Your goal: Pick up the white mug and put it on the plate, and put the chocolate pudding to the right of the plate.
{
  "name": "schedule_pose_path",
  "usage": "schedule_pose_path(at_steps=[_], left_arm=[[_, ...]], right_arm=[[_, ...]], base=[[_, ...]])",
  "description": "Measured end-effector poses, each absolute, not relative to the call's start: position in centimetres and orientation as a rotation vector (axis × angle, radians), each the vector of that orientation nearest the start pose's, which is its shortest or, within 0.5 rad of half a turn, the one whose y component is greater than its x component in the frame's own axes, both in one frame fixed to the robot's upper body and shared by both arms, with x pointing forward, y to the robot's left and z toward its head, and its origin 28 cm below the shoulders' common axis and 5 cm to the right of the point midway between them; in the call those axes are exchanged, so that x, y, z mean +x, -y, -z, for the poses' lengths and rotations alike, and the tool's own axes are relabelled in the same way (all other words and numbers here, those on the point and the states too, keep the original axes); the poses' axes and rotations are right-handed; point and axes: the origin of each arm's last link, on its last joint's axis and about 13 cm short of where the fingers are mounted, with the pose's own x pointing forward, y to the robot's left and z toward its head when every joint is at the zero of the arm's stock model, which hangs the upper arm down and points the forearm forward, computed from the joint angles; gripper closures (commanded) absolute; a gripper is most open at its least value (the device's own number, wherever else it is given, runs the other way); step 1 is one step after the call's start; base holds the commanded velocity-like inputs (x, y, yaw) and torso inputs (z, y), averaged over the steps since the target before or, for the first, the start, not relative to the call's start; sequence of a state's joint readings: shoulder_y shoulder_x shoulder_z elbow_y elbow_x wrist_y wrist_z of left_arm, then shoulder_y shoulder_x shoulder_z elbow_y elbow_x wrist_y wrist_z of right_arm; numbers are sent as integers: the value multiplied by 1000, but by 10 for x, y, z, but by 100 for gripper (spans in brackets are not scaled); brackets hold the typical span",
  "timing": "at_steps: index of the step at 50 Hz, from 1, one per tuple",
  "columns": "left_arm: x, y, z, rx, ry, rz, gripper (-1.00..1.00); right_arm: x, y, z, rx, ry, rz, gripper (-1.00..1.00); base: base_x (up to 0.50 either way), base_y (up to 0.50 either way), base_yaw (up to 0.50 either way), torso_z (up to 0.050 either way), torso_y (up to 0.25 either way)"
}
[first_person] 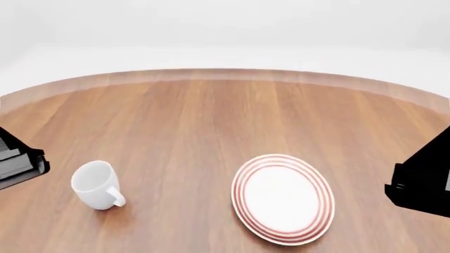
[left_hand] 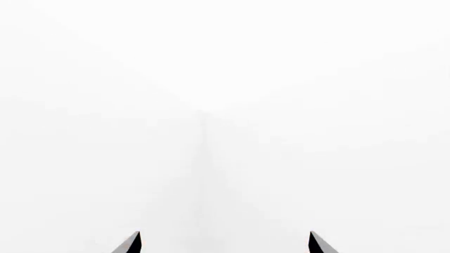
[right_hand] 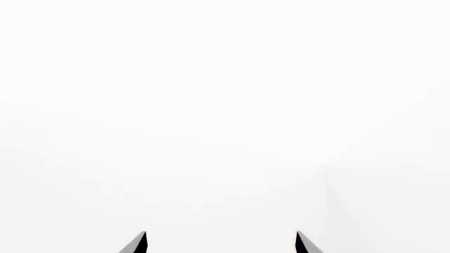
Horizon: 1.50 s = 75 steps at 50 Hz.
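While both tools, left and right, point at blank white with tips spread and empty, the mug stands at the plate's nine o'clock, well apart. Pudding unseen. Next: left tool must reach the mug.

Head camera above table; wrist cameras toward blank white.

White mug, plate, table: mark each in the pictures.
white mug (first_person: 94, 184), head view, on its outer side wall.
plate (first_person: 283, 197), head view, on its bare white centre.
table (first_person: 211, 121), head view, on bare wood behind both.
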<state>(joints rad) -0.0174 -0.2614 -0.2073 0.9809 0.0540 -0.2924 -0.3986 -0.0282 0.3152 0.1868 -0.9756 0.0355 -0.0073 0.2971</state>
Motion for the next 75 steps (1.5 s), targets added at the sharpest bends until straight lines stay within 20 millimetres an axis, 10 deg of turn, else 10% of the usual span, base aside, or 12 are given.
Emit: schedule_pose_path(at_steps=[20, 45, 75], left_arm=[[160, -257, -197, 208, 710, -518, -100], [193, -198, -197, 7, 195, -494, -100], [263, -153, -212, 24, -180, -743, -100]], right_arm=[[144, 146, -210, -197, 1012, 262, -100], [144, 145, -209, -186, 1008, 259, -100], [143, 145, -207, -165, 1007, 247, -100]], base=[[0, 0, 0, 0, -125], [0, 0, 0, 0, 0], [0, 0, 0, 0, 0]])
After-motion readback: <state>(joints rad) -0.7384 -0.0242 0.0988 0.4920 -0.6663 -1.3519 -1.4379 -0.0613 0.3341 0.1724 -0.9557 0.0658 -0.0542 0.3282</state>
